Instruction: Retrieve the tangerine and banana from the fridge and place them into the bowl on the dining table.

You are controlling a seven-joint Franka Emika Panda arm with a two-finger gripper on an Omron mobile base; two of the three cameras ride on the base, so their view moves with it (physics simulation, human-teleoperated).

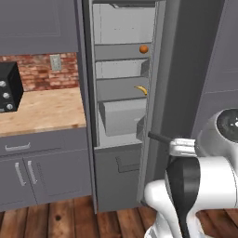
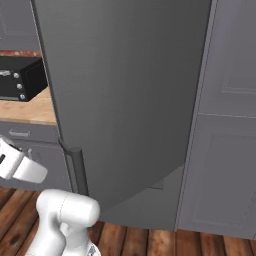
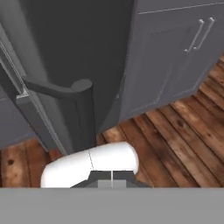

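Tangerine (image 1: pixel 143 49) on an upper fridge (image 1: pixel 122 93) shelf; banana (image 1: pixel 141 89) one shelf down, at its 6 o'clock. Door (image 2: pixel 125 95) ajar. Gripper (image 1: pixel 183 147) at the door edge, fingers fully closed, empty. Judgement: swing door wider before reaching, then approach straight. Bowl and dining table unseen; fingertips themselves hard to make out.

1. The arm (image 1: pixel 204 181) has glossy white, rounded shells.
2. A black band (image 1: pixel 182 190) curves down one link, narrowing toward its lower end.
3. A dark round cap (image 1: pixel 228 122) with pale marks tops the upper joint.
4. A white ribbed part (image 1: pixel 182 147) sits beside it.
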